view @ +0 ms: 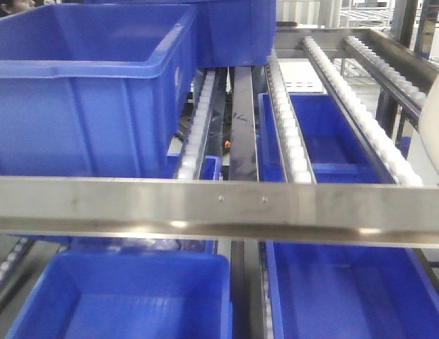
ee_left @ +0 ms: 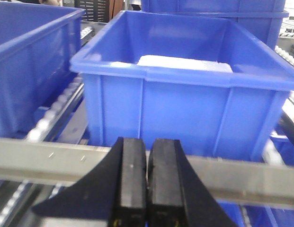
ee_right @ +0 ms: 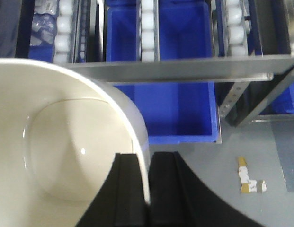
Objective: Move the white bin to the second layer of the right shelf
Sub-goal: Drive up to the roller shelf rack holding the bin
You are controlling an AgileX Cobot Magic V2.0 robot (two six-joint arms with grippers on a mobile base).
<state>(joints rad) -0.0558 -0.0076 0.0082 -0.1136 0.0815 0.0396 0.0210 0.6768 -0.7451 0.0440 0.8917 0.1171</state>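
Transport is where we judge the task to stand: the white bin (ee_right: 66,142) is already picked up, and placing it remains. In the right wrist view our right gripper (ee_right: 147,189) is clamped on the bin's rim, one finger inside the wall and one outside, with the bin hanging above the grey floor (ee_right: 251,146), just in front of the rack's steel rail (ee_right: 184,68). In the front view only a pale curved edge of the bin (view: 432,127) shows at the far right, beside the right shelf second layer (view: 360,106), whose roller lanes run away from the flat front rail (view: 219,205) with its two screws. The bin is not yet on those rollers. A blue crate (view: 85,92) fills the left lanes; the right lanes look free. Our left gripper (ee_left: 147,179) hangs with its fingers pressed together on nothing, facing another blue crate (ee_left: 184,90). What is left, we reckon: carry the bin over the rail, set it on the rollers, let go.
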